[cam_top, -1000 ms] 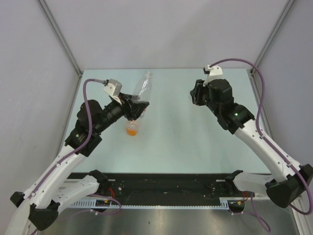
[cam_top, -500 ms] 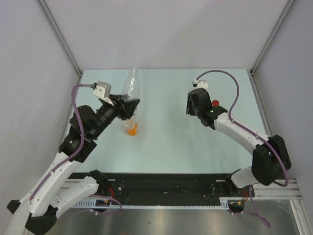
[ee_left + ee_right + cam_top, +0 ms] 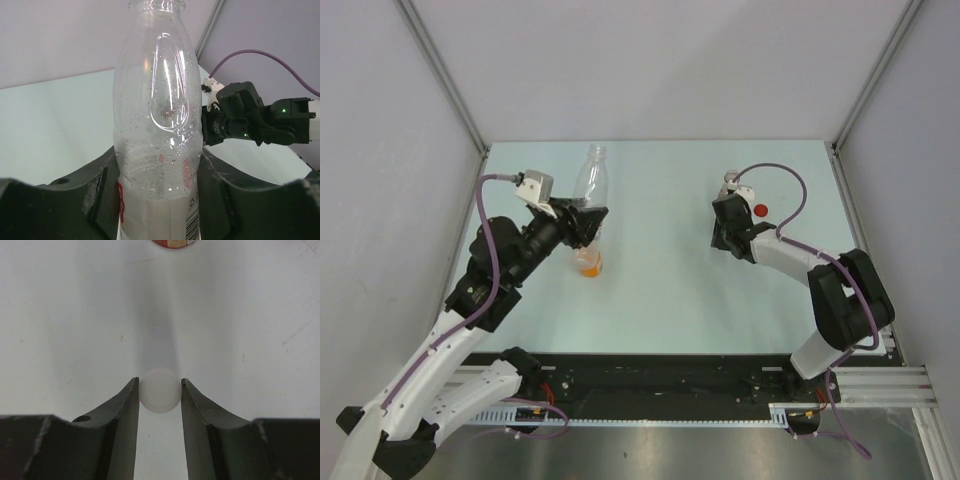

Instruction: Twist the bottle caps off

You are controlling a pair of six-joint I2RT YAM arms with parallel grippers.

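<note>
My left gripper is shut on a clear bottle with a reddish label band. It holds the bottle nearly upright above the table. In the left wrist view the bottle fills the space between the fingers, and its neck at the top shows no cap. A clear container with orange at its bottom stands just below that gripper. My right gripper is low over the table, shut on a white cap. A red cap lies on the table beside it and shows at the top of the right wrist view.
Grey walls and metal corner posts enclose the pale table at the back and sides. A black rail runs along the near edge. The right arm shows behind the bottle in the left wrist view.
My right gripper has come down and inward toward the table, beside the red cap. My left gripper has shifted left and the bottle now stands more upright.
</note>
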